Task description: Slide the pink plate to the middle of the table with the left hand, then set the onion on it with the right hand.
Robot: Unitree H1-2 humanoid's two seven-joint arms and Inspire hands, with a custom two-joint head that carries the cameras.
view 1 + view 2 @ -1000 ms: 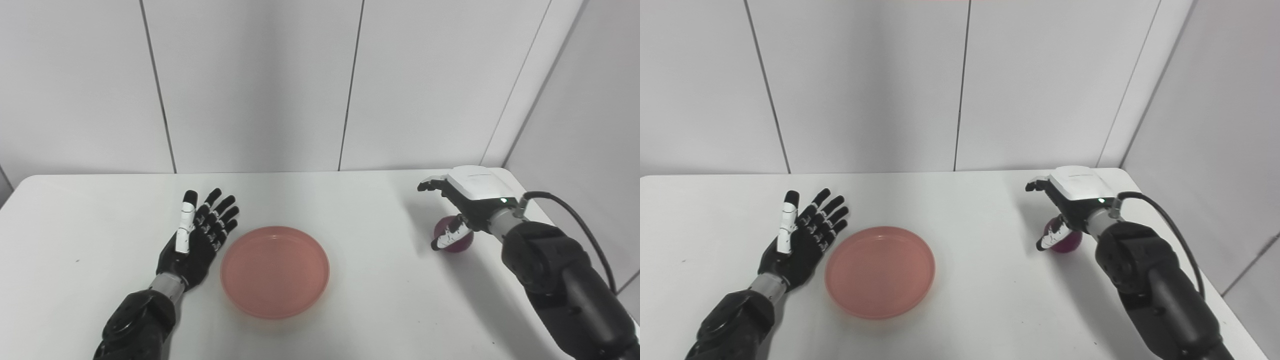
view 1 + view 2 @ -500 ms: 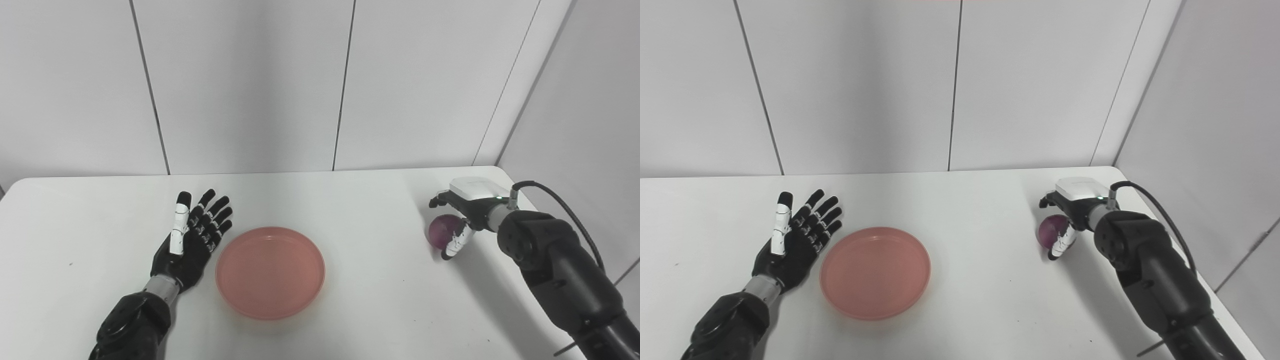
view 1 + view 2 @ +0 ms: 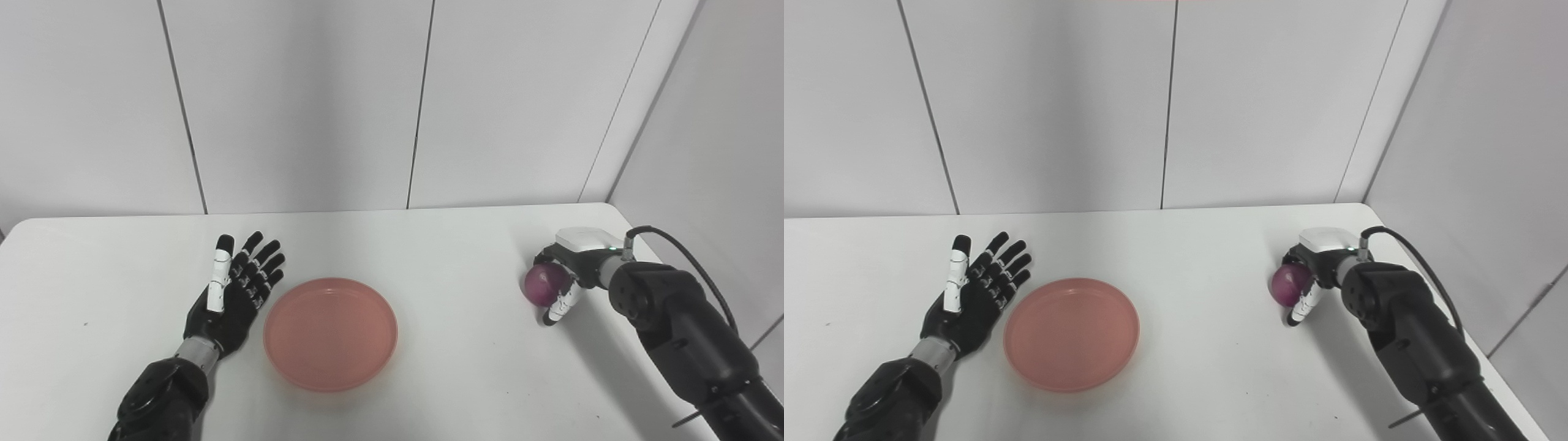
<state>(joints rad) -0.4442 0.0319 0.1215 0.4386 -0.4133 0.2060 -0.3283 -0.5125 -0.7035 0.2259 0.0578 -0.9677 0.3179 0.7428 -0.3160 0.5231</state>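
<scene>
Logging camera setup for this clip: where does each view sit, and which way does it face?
Left eye view: on the head, looking down at the white table; both arms enter from below.
Right eye view: beside it, same aim, scene shifted leftward.
Shared: open left hand beside the pink plate, right hand curled around the onion.
</scene>
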